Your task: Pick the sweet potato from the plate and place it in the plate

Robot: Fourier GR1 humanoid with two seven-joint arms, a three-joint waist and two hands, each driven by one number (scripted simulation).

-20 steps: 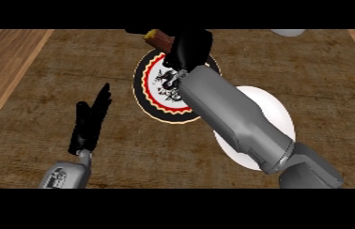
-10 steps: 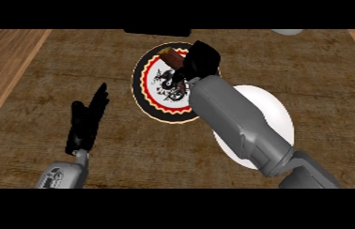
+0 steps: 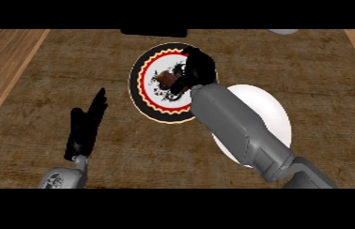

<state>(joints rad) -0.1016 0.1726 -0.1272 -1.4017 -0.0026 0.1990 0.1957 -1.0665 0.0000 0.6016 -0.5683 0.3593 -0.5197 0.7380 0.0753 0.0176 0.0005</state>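
A patterned plate (image 3: 149,99) with a black, red and yellow rim lies at the counter's middle. My right hand (image 3: 196,72) is over it, fingers curled round the reddish-brown sweet potato (image 3: 168,79), of which only a small part shows beside the palm. Whether the sweet potato touches the plate I cannot tell. A plain white plate (image 3: 267,113) lies to the right, partly hidden under my right forearm. My left hand (image 3: 86,125) rests open at the lower left, fingers straight and pointing up, holding nothing.
A dark object (image 3: 154,32) sits at the counter's far edge, and a pale grey object (image 3: 283,31) shows at the top right. A lighter wooden strip (image 3: 17,59) runs along the left side.
My right hand has drawn back toward me from the far rim of the patterned plate to its middle, carrying the sweet potato. My left hand shifted slightly.
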